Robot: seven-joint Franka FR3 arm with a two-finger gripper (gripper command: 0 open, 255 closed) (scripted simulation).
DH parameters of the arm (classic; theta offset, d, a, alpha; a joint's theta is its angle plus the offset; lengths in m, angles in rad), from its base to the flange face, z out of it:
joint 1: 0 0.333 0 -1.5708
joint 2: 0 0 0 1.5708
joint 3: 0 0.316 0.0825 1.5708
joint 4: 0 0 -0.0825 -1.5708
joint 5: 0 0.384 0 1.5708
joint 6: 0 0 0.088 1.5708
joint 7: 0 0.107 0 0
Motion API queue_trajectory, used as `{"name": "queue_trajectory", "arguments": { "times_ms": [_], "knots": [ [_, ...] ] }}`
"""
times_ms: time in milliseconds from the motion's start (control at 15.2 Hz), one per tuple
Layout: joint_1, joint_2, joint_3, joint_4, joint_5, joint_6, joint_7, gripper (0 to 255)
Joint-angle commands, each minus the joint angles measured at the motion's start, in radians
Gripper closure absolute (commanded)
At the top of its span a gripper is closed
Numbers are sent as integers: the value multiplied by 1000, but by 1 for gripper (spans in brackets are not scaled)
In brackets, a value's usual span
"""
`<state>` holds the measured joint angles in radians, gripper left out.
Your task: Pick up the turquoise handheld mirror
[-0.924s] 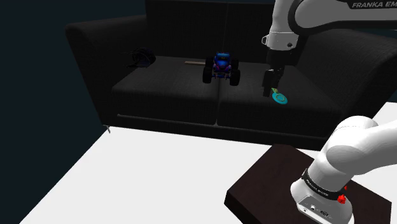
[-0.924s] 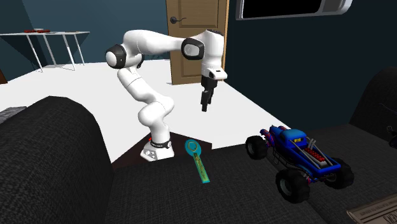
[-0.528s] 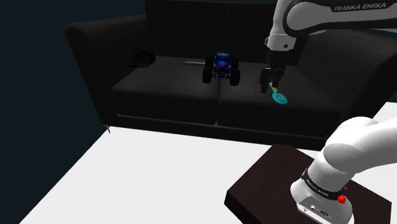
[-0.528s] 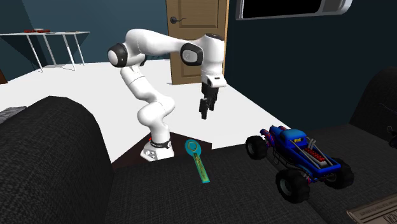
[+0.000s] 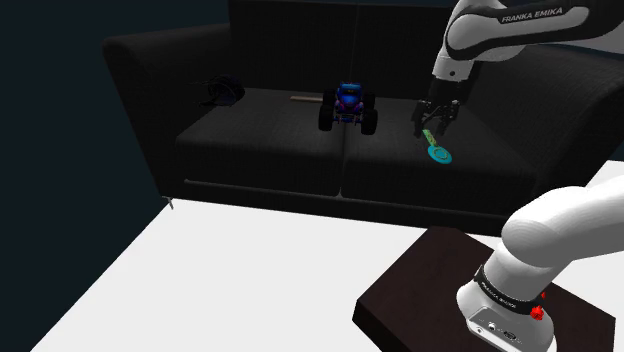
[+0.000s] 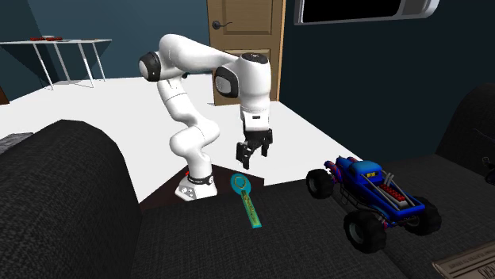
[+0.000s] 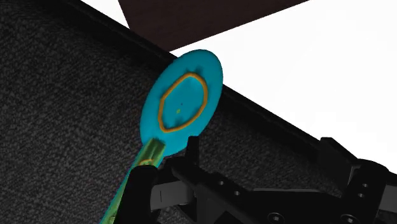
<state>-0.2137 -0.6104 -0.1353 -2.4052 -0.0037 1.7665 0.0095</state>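
My end effector (image 6: 249, 157) hangs released, fingers apart, gripping nothing. Mirror (image 7: 182, 105) lies flat on sofa (image 6: 71, 198) seat just below me, handle near one finger, not clasped. Approach looks done; lowering, closing & lift left. Wrist cam shows orange ring on mirror face; 2nd ext view shows gap btw me & seat

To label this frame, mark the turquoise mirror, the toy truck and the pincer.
turquoise mirror (image 7: 183, 102): wrist view, on its round head.
toy truck (image 6: 371, 187): second exterior view, on its blue body.
pincer (image 6: 249, 161): second exterior view, midway between its open fingertips.
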Motion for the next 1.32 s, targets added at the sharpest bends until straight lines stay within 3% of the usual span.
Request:
{"name": "queue_trajectory", "arguments": {
  "times_ms": [0,330,924,990,1254],
  "knots": [
    [-33,35,-37,4,1,39,15,0],
    [-101,102,-116,15,10,109,46,0],
    [-101,125,-126,-70,11,216,33,0],
    [-101,127,-127,-70,11,218,32,255],
    [-101,129,-127,-67,11,217,32,255]
  ]
}}
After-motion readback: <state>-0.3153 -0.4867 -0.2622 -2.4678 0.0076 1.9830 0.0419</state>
